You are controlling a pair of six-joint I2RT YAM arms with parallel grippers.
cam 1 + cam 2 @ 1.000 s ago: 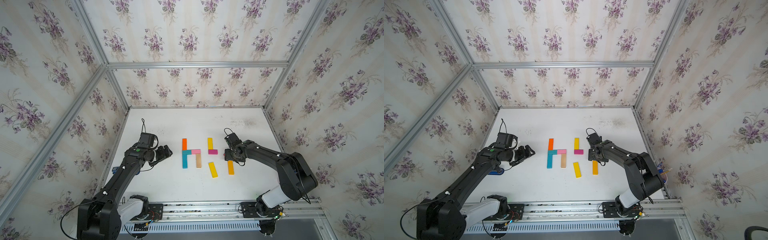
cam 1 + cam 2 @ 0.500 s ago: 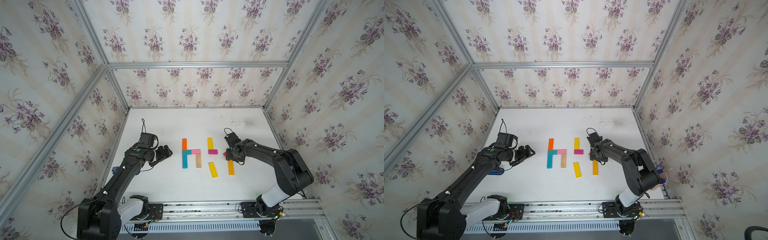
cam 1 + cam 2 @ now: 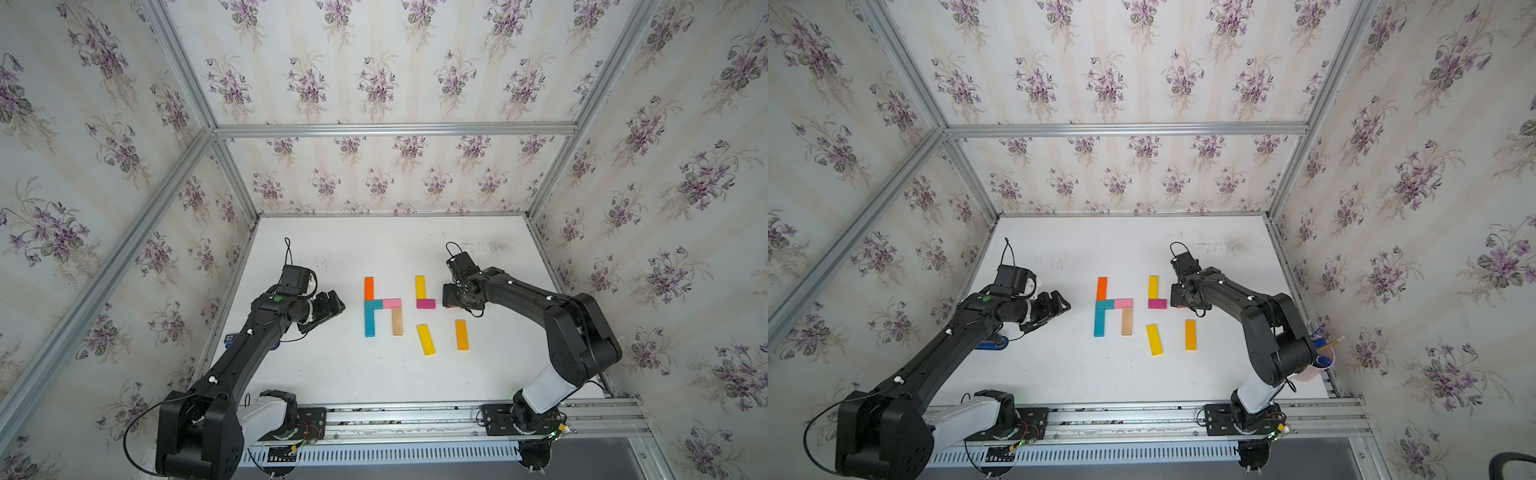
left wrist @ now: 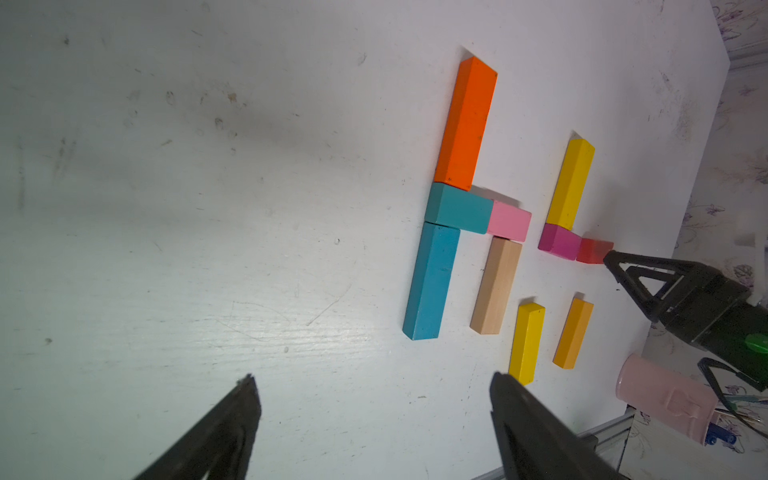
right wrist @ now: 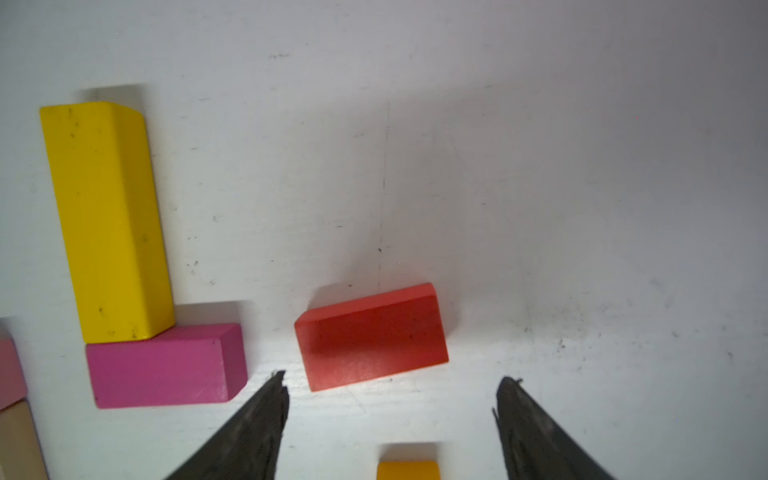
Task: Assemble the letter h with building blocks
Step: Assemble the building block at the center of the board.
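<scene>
My right arm is sitting with elbow drawn in versus a second ago; left arm unchanged. My right gripper (image 5: 393, 377) is hovering wide, gripping nothing. Red block (image 5: 372, 336) is lying flat just ahead of fingertips, long axis roughly in line with magenta block (image 5: 166, 365), slightly skewed, small gap between. My left gripper (image 4: 372, 375) is hovering wide, empty.

Bright, even light; soft shadows
</scene>
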